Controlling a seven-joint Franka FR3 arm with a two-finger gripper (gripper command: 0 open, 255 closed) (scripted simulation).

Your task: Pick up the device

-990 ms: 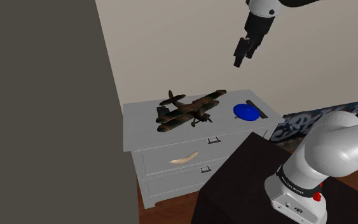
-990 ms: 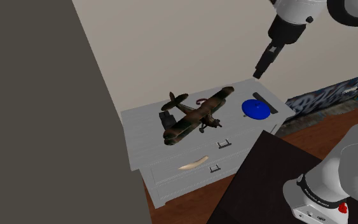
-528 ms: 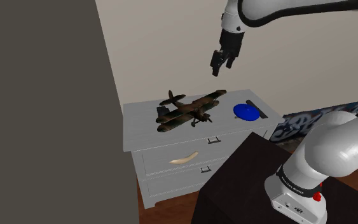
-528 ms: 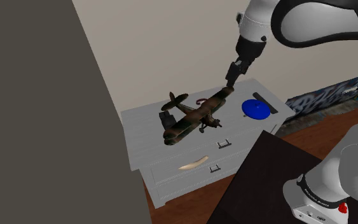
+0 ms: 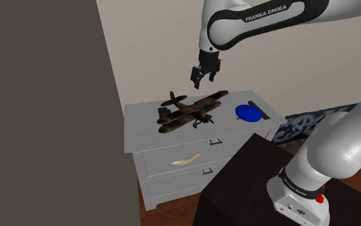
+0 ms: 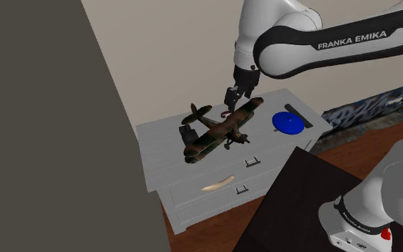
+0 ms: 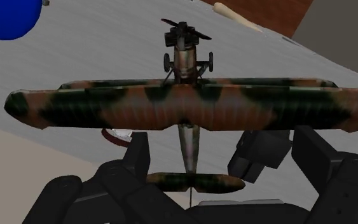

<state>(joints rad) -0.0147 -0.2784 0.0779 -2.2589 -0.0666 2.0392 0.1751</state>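
Observation:
A small dark boxy device [image 5: 164, 114] [image 6: 187, 133] [image 7: 260, 153] sits on the white dresser top [image 5: 140, 122], beside the tail of a brown-and-green camouflaged toy biplane [image 5: 192, 112] [image 6: 217, 129] [image 7: 184, 105]. My black gripper [image 5: 200, 78] [image 6: 232, 99] [image 7: 228, 159] hangs open above the back of the plane and touches nothing. In the wrist view the plane's tail lies between the spread fingers [image 7: 139, 149] and the device is just inside the other finger. A small red-and-white thing [image 7: 117, 135] [image 6: 226, 112] lies partly hidden under the wing.
A blue disc [image 5: 247, 113] [image 6: 288, 122] [image 7: 6, 19] and a black flat bar [image 5: 260, 107] lie at the dresser's right end in the shoulder view. A cream curved piece [image 5: 184, 159] is on the upper drawer. A grey wall [image 5: 44, 115] stands left, the dark stand [image 5: 262, 180] in front.
The arm swung down and to the shoulder view's left, from high above the blue disc to just over the biplane's rear. The gripper stayed open; nothing on the dresser moved.

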